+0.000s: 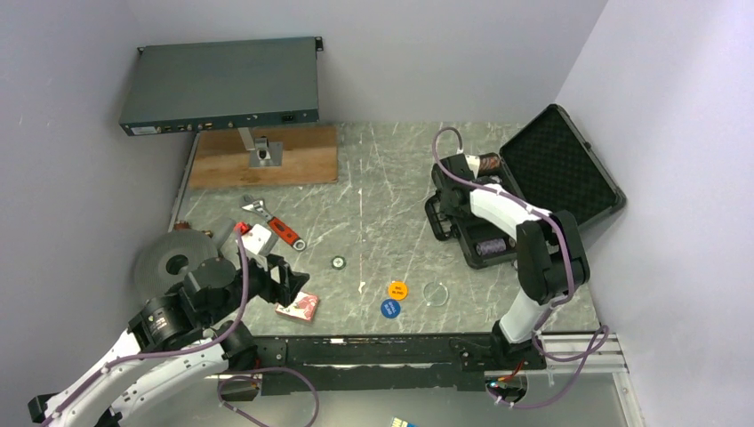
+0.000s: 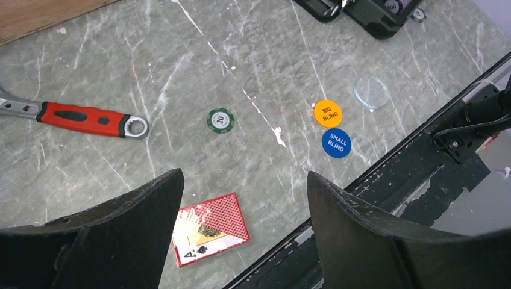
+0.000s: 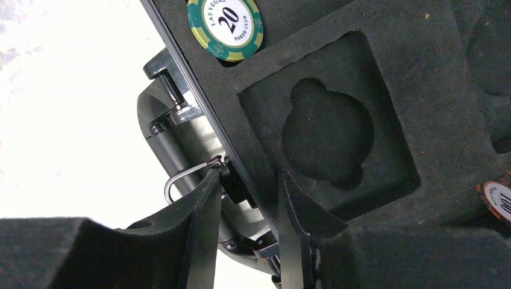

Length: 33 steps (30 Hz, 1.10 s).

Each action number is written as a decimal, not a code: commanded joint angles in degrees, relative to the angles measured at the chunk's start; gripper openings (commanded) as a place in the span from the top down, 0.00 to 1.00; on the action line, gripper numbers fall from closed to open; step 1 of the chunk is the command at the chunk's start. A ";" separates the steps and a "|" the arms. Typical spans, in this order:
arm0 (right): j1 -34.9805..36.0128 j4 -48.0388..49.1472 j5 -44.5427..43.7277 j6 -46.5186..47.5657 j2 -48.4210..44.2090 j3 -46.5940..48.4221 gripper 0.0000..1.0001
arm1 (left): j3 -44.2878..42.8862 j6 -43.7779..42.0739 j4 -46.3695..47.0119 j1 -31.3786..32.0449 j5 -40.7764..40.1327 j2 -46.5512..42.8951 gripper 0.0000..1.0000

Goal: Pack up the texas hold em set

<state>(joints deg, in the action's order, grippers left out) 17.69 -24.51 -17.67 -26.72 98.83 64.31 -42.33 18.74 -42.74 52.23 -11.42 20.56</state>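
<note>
The black case [image 1: 480, 233] lies open at the right, its lid [image 1: 560, 165] leaning back. My right gripper [image 3: 250, 174] is shut on the case's front wall [image 3: 199, 96] beside a latch, one finger outside and one on the foam. A green chip [image 3: 225, 27] sits in a foam slot. My left gripper [image 2: 245, 174] hangs open above the red card deck [image 2: 210, 227], not touching it. On the table lie a green chip [image 2: 220, 120], an orange disc [image 2: 328, 113], a blue disc [image 2: 336, 142] and a clear disc [image 2: 370, 92].
A red-handled wrench [image 1: 276, 222] lies left of centre. At the back left are a wooden board [image 1: 267, 156] and a flat grey box [image 1: 222, 84]. A grey round roll [image 1: 169, 262] sits by the left arm. A black rail [image 1: 373, 351] runs along the near edge.
</note>
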 commanded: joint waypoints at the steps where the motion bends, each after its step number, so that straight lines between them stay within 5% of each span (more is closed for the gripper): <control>1: 2.24 -14.07 -1.99 -11.73 -2.97 -6.56 1.00 | 0.49 -0.11 0.90 0.53 0.33 -1.17 0.20; 16: 5.86 -14.24 -6.40 -11.51 -8.18 -6.23 1.00 | 0.58 -0.02 0.75 1.00 0.22 -0.73 0.19; 20: 5.85 -14.37 -5.96 -7.57 -9.20 -0.86 0.31 | 0.58 -0.10 0.89 0.95 -0.11 0.13 0.19; 23: 5.84 -16.80 -8.14 -6.58 -11.37 1.76 0.06 | 0.58 -0.11 0.99 0.96 -0.51 0.98 0.19; 28: 5.86 -20.97 -11.91 -11.52 -20.69 -1.21 0.02 | 0.23 -0.28 0.73 0.96 -0.02 2.09 0.20; 33: 5.66 -32.94 -20.28 -29.48 -34.13 -8.09 0.10 | 0.40 -0.27 0.86 0.95 0.30 0.33 0.20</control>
<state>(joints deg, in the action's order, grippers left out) 23.70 -44.29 -28.82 -41.04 73.71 60.53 -41.98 18.74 -42.74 52.97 -11.42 22.20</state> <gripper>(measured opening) 0.925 0.802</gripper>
